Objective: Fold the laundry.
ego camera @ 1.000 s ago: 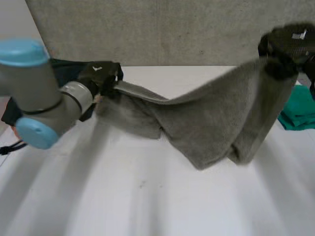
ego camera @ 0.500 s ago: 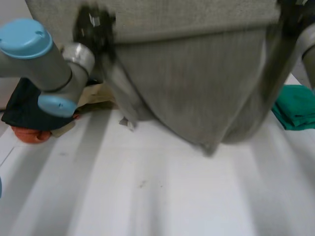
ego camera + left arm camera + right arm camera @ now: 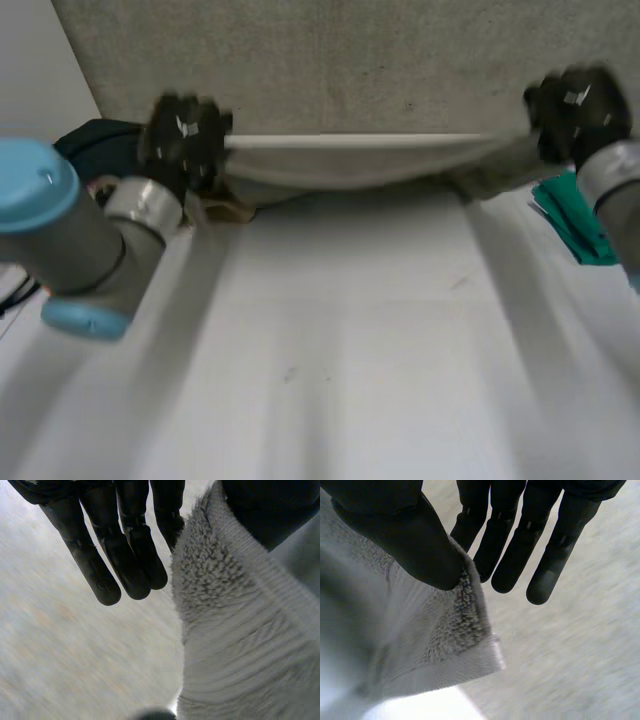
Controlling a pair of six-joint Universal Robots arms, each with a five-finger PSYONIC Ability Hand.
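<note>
Spanning most of the head view, your white desk [image 3: 340,350] has a grey speckled panel [image 3: 330,60] standing behind its far edge. Next in size, the grey towel [image 3: 350,165] is stretched sideways between your two hands along that far edge. It sags a little in the middle, and I can't tell whether the low part touches the desk. Your left arm [image 3: 70,240] reaches in from the near left, and your right arm [image 3: 615,185] comes in at the far right. Your left hand [image 3: 183,140] has the towel's left end. Its wrist view shows straight fingers [image 3: 125,545] with the thumb pinching the terry edge [image 3: 240,645] against the nearest one, the others apart from the cloth. Your right hand [image 3: 575,110] has the right end. Its wrist view shows the thumb [image 3: 405,535] clamped on a corner of the towel [image 3: 420,640], with the fingers straight behind it. A green cloth [image 3: 575,225] lies on the desk just beside your right wrist. A dark cloth [image 3: 95,145] sits behind your left hand. A small tan item [image 3: 225,210] lies under the towel's left end, and I can't tell what it is.
</note>
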